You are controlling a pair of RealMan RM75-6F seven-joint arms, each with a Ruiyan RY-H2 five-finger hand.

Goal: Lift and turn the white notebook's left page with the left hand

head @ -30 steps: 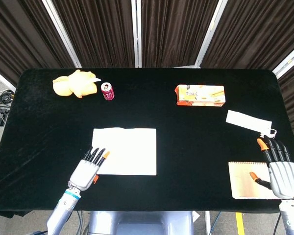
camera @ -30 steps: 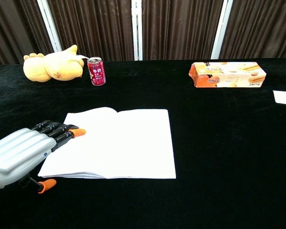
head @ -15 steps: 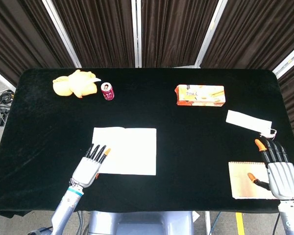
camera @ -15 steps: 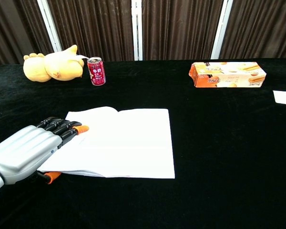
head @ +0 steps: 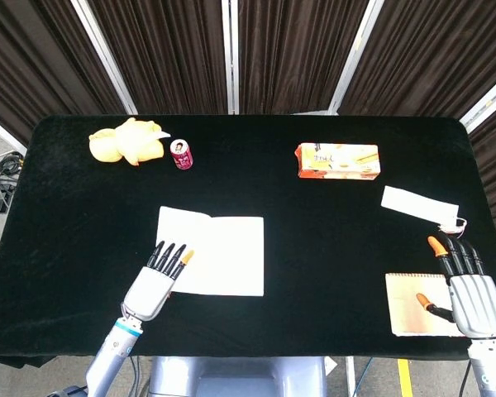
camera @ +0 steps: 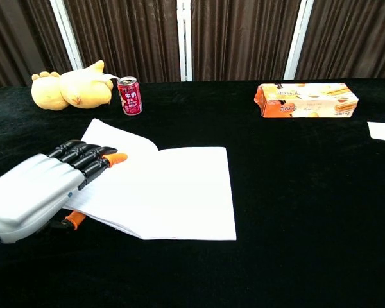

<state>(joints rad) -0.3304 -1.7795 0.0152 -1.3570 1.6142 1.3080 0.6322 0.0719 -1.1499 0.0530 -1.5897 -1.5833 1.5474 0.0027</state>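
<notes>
The white notebook (head: 227,260) (camera: 186,192) lies open at the table's front middle. Its left page (head: 175,227) (camera: 106,136) is raised off the table and tilts up toward its outer edge. My left hand (head: 153,285) (camera: 38,192) grips that page at its near left corner, with the fingers on top and the orange-tipped thumb underneath. My right hand (head: 473,298) shows only in the head view, at the front right, flat with its fingers spread, holding nothing.
A yellow plush toy (head: 126,141) (camera: 70,86) and a red can (head: 182,154) (camera: 129,95) stand at the back left. An orange box (head: 337,160) (camera: 306,100) is back right, with a white card (head: 419,205) (camera: 384,131) nearer. A tan notepad (head: 409,306) lies beside my right hand.
The left page went from lying flat to lifted and tilted. My left hand slid onto its corner, thumb beneath, and rose with it. The right hand barely moved.
</notes>
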